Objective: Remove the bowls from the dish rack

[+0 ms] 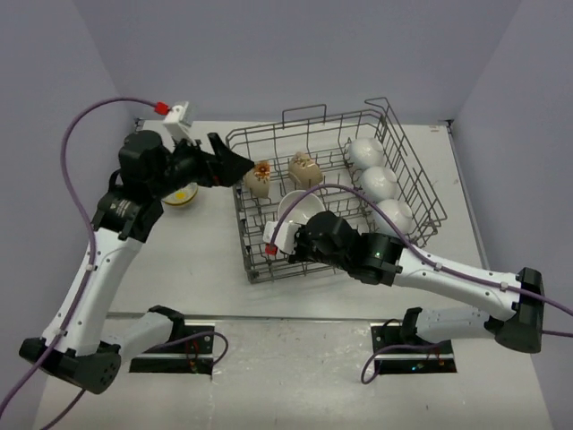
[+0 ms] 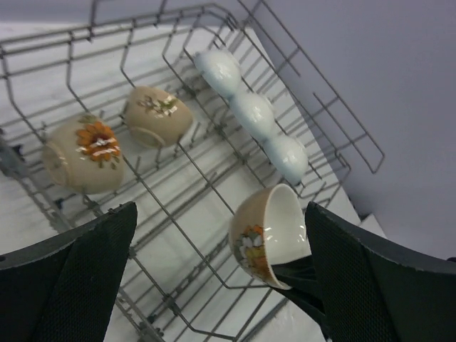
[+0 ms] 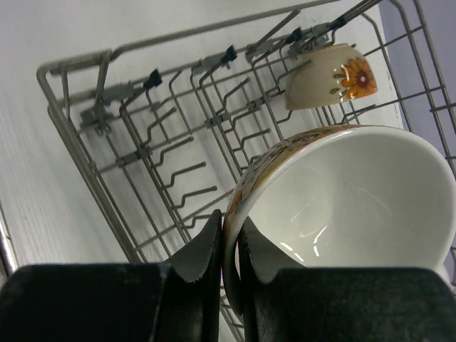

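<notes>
The grey wire dish rack stands at centre right. My right gripper is shut on the rim of a cream bowl with an orange pattern and holds it tilted over the rack's near-left part. In the right wrist view the fingers pinch the rim of that bowl. My left gripper is open and empty at the rack's left edge, beside a patterned bowl. A second patterned bowl and three white bowls lie in the rack. The left wrist view shows the held bowl between its open fingers.
A teal-rimmed bowl with a yellow centre sits on the white table left of the rack, partly hidden under my left arm. Purple cables loop over both arms. Grey walls close in the back and both sides.
</notes>
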You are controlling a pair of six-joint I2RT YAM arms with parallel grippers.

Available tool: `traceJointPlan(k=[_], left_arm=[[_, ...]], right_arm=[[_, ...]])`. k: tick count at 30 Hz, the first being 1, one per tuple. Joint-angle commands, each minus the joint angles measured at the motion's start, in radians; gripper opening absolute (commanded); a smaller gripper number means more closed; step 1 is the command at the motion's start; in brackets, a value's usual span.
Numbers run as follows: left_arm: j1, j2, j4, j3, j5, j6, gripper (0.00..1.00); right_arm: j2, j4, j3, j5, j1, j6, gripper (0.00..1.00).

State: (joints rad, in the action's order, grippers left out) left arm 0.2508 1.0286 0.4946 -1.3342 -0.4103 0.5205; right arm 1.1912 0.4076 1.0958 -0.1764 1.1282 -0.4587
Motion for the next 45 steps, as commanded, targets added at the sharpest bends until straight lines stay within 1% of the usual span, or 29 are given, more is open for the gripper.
traceJointPlan(k=[1, 2, 3, 6, 8, 11, 13, 14, 15, 16, 17, 19, 20, 21, 22, 23, 27, 30, 32, 36, 37, 38, 39, 40, 41, 42, 43, 44, 45], left_arm=[[0.163, 0.066, 0.036, -0.025, 0.013, 0.016, 1.00], [0.210, 0.086, 0.044, -0.026, 0.046, 0.010, 1.00], [0.287, 0.120, 0.056, -0.020, 0.101, 0.006, 1.00], [0.373, 0.148, 0.030, 0.010, 0.125, 0.012, 1.00], [0.436, 0.162, 0.019, 0.010, 0.160, 0.012, 1.00], [0.494, 0.205, 0.045, -0.011, 0.220, -0.002, 0.99], [0.516, 0.234, 0.070, -0.023, 0.260, -0.019, 0.95], [0.540, 0.261, 0.102, -0.037, 0.322, -0.023, 0.93], [0.550, 0.275, 0.113, -0.040, 0.344, -0.028, 0.85], [0.565, 0.293, 0.134, -0.049, 0.381, -0.036, 0.79], [0.574, 0.300, 0.150, -0.056, 0.404, -0.037, 0.59], [0.591, 0.312, 0.177, -0.074, 0.508, -0.036, 0.36], [0.594, 0.315, 0.205, -0.082, 0.534, -0.034, 0.25], [0.596, 0.318, 0.219, -0.089, 0.560, -0.034, 0.04], [0.596, 0.323, 0.235, -0.097, 0.592, -0.030, 0.00], [0.596, 0.333, 0.264, -0.112, 0.641, -0.028, 0.00], [0.596, 0.332, 0.297, -0.122, 0.717, -0.010, 0.00], [0.596, 0.280, 0.303, -0.108, 0.787, 0.015, 0.00], [0.596, 0.248, 0.308, -0.099, 0.866, 0.039, 0.00], [0.596, 0.180, 0.277, -0.065, 0.907, 0.076, 0.00], [0.596, 0.163, 0.272, -0.044, 0.938, 0.088, 0.00], [0.596, 0.144, 0.269, -0.030, 0.956, 0.104, 0.00], [0.596, 0.104, 0.271, -0.002, 0.975, 0.143, 0.00], [0.596, 0.079, 0.282, 0.015, 1.022, 0.170, 0.00], [0.596, 0.056, 0.283, 0.035, 1.041, 0.218, 0.00], [0.596, 0.012, 0.292, 0.068, 1.083, 0.246, 0.00], [0.596, -0.010, 0.317, 0.084, 1.105, 0.277, 0.00], [0.596, -0.025, 0.340, 0.099, 1.131, 0.344, 0.00], [0.593, -0.059, 0.387, 0.128, 1.187, 0.378, 0.00]], right_arm=[[-0.082, -0.161, -0.016, -0.111, 0.024, -0.215, 0.00], [-0.093, -0.159, -0.016, -0.066, 0.027, -0.216, 0.00], [-0.106, -0.153, -0.022, -0.039, 0.030, -0.216, 0.00], [-0.143, -0.135, -0.024, 0.043, 0.030, -0.229, 0.00], [-0.136, -0.110, 0.002, 0.032, 0.031, -0.219, 0.00], [-0.117, -0.076, 0.033, 0.006, 0.031, -0.212, 0.00], [-0.107, -0.059, 0.048, -0.017, 0.031, -0.201, 0.00], [-0.098, -0.053, 0.065, -0.026, 0.031, -0.199, 0.00], [-0.093, -0.050, 0.072, -0.047, 0.033, -0.198, 0.00], [-0.081, -0.049, 0.091, -0.064, 0.033, -0.193, 0.00], [-0.073, -0.037, 0.099, -0.089, 0.033, -0.189, 0.00], [-0.056, -0.023, 0.119, -0.115, 0.033, -0.176, 0.00], [-0.045, -0.012, 0.142, -0.123, 0.035, -0.170, 0.00], [-0.030, -0.003, 0.153, -0.130, 0.035, -0.166, 0.00], [-0.022, 0.002, 0.160, -0.139, 0.044, -0.158, 0.00], [-0.016, 0.002, 0.170, -0.144, 0.047, -0.156, 0.00], [-0.004, -0.035, 0.168, -0.172, 0.073, -0.166, 0.00], [-0.002, -0.055, 0.167, -0.175, 0.077, -0.161, 0.00], [-0.005, -0.078, 0.165, -0.178, 0.079, -0.156, 0.00], [-0.013, -0.124, 0.161, -0.149, 0.082, -0.146, 0.00], [-0.015, -0.133, 0.159, -0.137, 0.081, -0.144, 0.02], [-0.016, -0.150, 0.157, -0.114, 0.081, -0.146, 0.09], [-0.016, -0.161, 0.157, -0.106, 0.081, -0.141, 0.38], [-0.016, -0.177, 0.150, -0.106, 0.081, -0.140, 0.47], [-0.021, -0.202, 0.147, -0.104, 0.081, -0.140, 0.53], [-0.024, -0.214, 0.145, -0.101, 0.081, -0.141, 0.66], [-0.028, -0.231, 0.132, -0.115, 0.081, -0.143, 0.71], [-0.042, -0.254, 0.124, -0.127, 0.082, -0.140, 0.75], [-0.051, -0.262, 0.115, -0.152, 0.081, -0.135, 0.82]])
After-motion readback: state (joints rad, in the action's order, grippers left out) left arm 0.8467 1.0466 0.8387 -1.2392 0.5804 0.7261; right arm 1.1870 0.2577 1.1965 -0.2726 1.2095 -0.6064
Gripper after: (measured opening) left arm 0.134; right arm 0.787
